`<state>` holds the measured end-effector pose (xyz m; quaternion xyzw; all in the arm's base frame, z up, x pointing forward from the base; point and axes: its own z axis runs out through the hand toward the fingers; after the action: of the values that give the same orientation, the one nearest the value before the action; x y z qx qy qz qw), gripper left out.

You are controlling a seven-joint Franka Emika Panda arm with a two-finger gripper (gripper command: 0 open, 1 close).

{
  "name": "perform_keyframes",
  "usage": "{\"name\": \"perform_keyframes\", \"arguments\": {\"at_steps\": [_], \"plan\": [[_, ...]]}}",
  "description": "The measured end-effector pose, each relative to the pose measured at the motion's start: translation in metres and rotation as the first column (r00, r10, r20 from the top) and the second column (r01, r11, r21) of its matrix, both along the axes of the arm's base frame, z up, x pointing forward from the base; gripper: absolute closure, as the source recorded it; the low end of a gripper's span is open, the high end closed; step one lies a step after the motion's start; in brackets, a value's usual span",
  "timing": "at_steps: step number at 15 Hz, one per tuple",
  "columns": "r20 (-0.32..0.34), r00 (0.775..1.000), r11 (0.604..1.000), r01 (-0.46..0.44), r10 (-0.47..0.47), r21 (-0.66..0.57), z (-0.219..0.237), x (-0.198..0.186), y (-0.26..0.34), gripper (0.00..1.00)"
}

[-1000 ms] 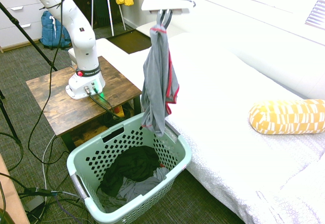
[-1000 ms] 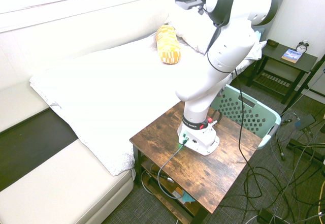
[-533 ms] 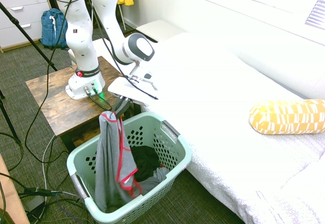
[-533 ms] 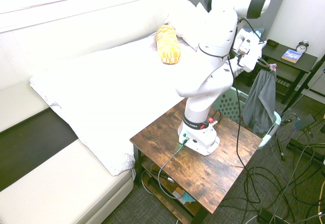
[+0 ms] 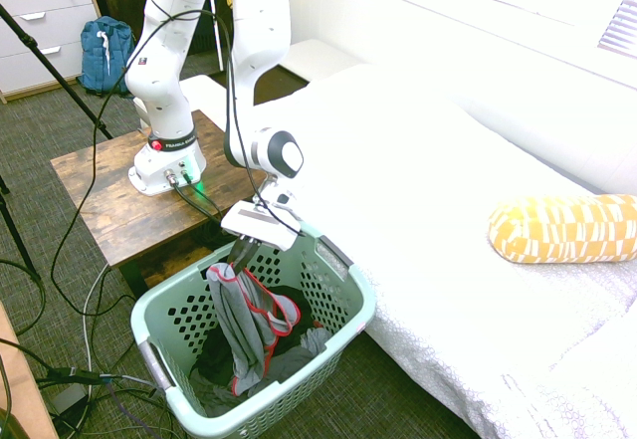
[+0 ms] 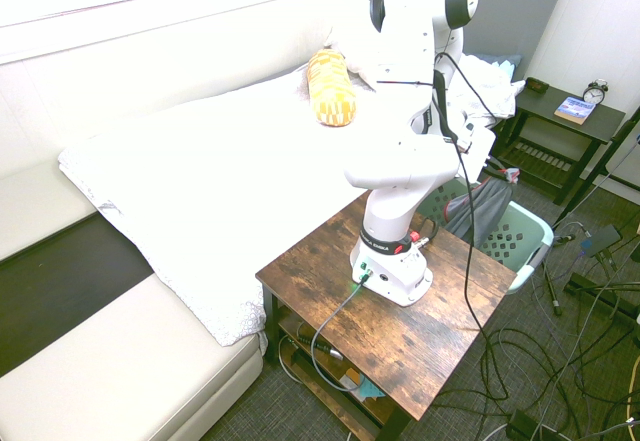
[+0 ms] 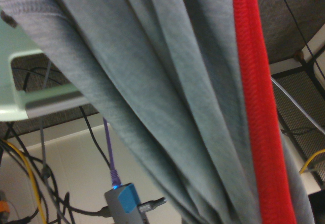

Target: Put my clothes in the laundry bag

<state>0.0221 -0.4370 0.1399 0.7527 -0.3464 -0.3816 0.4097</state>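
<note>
While no print reads, clothes fill the laundry bag.

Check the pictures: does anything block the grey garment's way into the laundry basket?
Nothing visible does. The gripper holds the red-trimmed grey garment, which already hangs inside the open mint-green laundry basket, draping onto the black garment there.

A laundry basket sits on the floor between the desk and the bed. Clothes hang from the gripper into it.
</note>
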Motion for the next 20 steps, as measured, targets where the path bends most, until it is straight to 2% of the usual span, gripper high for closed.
{"name": "perform_keyframes", "arguments": {"at_steps": [2,5,8,10,12,14,16,18,19,20], "plan": [[0.043,0.999,1.000,-0.002,0.002,0.010,-0.016,0.006,0.002,0.00],[0.185,0.982,0.998,-0.050,0.040,0.048,-0.020,0.046,0.010,0.00],[0.355,0.934,0.989,-0.095,0.048,0.117,0.006,0.126,0.057,0.00],[0.467,0.883,0.976,-0.140,0.046,0.168,0.032,0.191,0.105,0.00],[0.575,0.818,0.962,-0.184,0.035,0.204,0.067,0.251,0.152,0.00],[0.678,0.735,0.954,-0.205,0.004,0.217,0.115,0.297,0.193,0.00],[0.778,0.627,0.941,-0.237,-0.041,0.241,0.170,0.347,0.253,0.00],[0.864,0.495,0.918,-0.294,-0.092,0.266,0.232,0.411,0.348,0.00],[0.888,0.450,0.908,-0.327,-0.095,0.262,0.252,0.434,0.392,0.00],[0.897,0.432,0.898,-0.353,-0.091,0.261,0.261,0.449,0.423,0.00]]}}
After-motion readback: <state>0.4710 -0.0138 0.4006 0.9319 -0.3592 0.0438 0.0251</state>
